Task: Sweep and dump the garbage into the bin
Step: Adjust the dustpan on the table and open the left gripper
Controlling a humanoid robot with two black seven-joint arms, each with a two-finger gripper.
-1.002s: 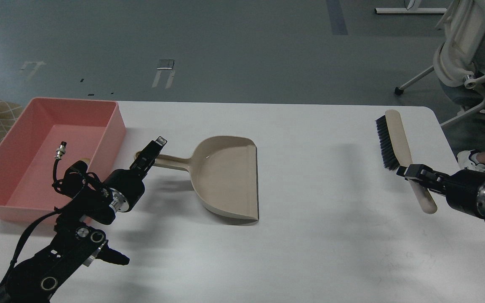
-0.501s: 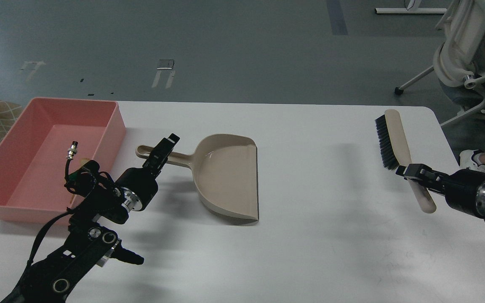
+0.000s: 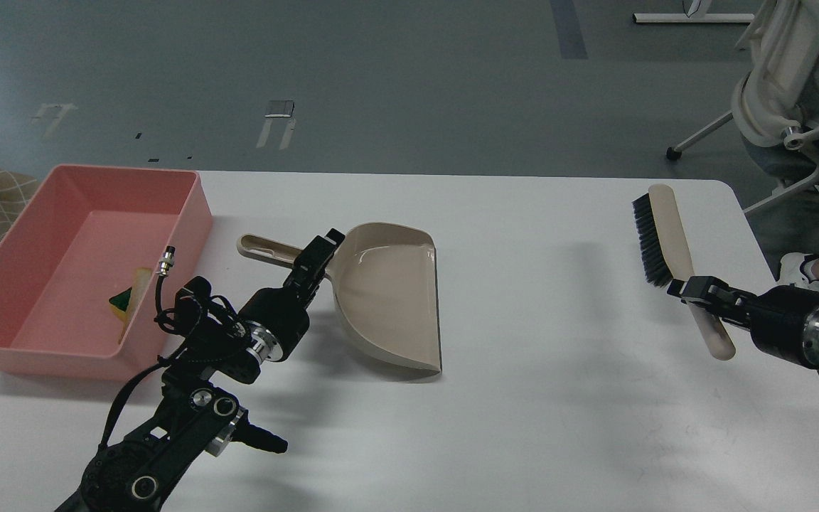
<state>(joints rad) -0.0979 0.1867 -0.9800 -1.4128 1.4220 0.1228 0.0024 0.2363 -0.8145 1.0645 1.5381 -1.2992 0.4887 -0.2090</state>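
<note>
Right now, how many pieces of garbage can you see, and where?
2, both inside the pink bin, near its front right wall: a yellow-and-green chunk and a pale flat piece touching it. The dustpan looks empty; my left arm may hide more.

I see a white table [image 3: 523,427]. At its left end sits the pink bin [image 3: 189,213]. Inside the bin lie a yellow and green chunk [image 3: 120,301] and a pale flat piece [image 3: 139,284], touching each other. Just beside the bin lies a beige dustpan [image 3: 388,291], flat on the table. My left gripper [image 3: 317,257] is on the dustpan's handle [image 3: 264,247], close to the pan. My right gripper [image 3: 694,291] squeezes the handle of a brush [image 3: 665,235] near the right edge, with the black bristles facing left. A white chair [image 3: 779,85] stands past the table.
</note>
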